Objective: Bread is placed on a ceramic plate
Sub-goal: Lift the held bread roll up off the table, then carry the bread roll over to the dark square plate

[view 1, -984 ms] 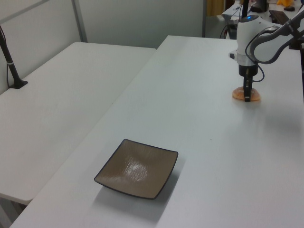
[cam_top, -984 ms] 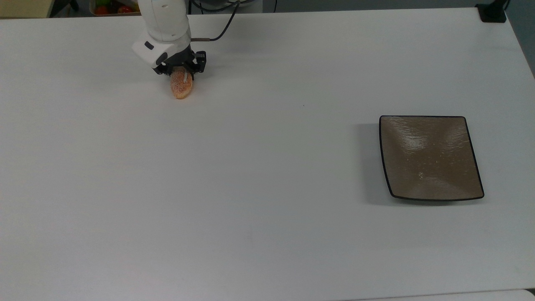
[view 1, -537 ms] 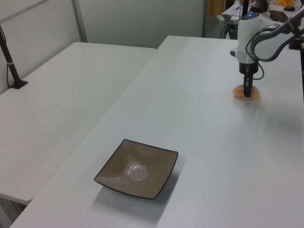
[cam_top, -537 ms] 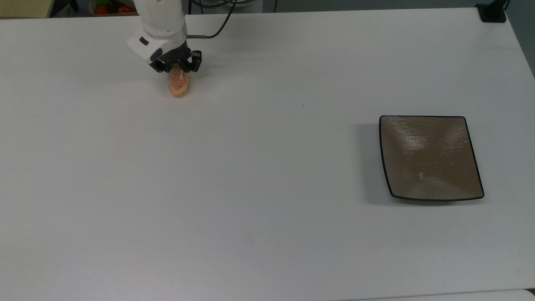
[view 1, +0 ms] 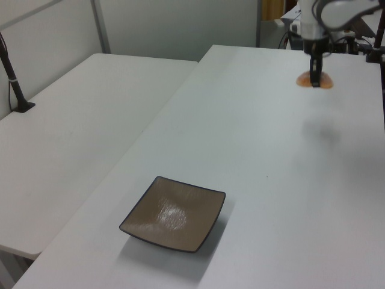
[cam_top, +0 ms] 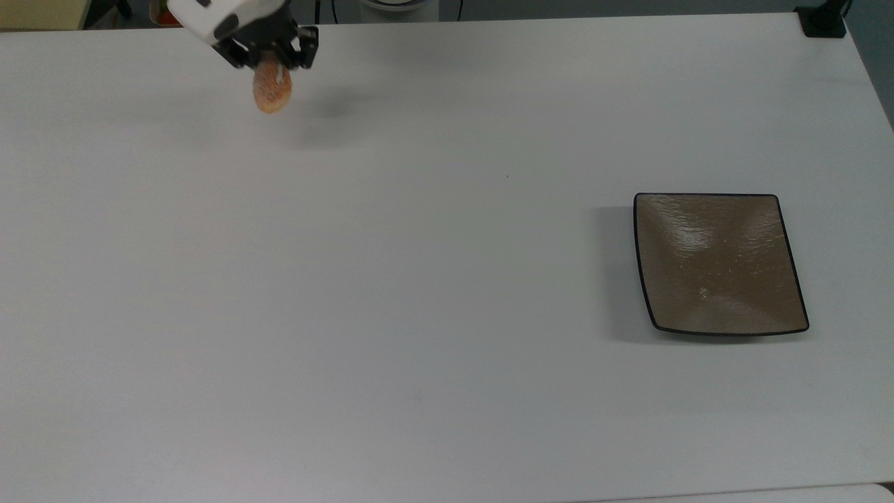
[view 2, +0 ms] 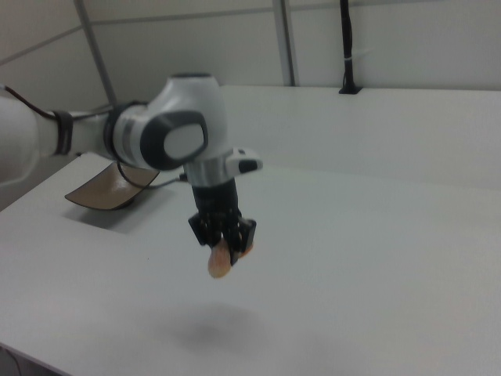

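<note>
While the claw (cam_top: 269, 64) grips the bread (cam_top: 272, 91) high above the desk (cam_top: 419, 279), at the top view's far left, the ceramic plate (cam_top: 719, 265) waits well apart at the top view's right. I judge the carry should keep this height, stop over the plate's middle, then lower gently before opening.

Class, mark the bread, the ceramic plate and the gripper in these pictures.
bread (cam_top: 271, 91), top view, speckled crust.
ceramic plate (cam_top: 719, 262), top view, glossy centre.
gripper (view 2: 225, 244), right view, between the fingertips holding the bread.
</note>
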`<control>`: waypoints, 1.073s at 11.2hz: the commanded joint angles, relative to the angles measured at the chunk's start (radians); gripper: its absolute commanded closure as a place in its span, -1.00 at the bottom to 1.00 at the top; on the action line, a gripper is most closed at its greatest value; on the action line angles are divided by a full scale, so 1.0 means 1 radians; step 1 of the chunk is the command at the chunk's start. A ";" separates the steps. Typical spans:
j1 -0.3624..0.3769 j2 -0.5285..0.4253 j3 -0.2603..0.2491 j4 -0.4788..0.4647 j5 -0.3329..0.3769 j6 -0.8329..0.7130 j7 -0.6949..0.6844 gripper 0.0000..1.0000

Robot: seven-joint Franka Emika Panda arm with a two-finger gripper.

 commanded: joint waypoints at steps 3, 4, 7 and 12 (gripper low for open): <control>0.053 0.013 -0.004 0.272 0.094 -0.223 -0.062 0.96; 0.093 0.016 -0.004 0.304 0.095 -0.234 -0.059 0.95; 0.210 0.074 0.004 0.450 0.164 -0.263 -0.036 0.86; 0.483 0.296 0.005 0.625 0.186 -0.109 0.200 0.86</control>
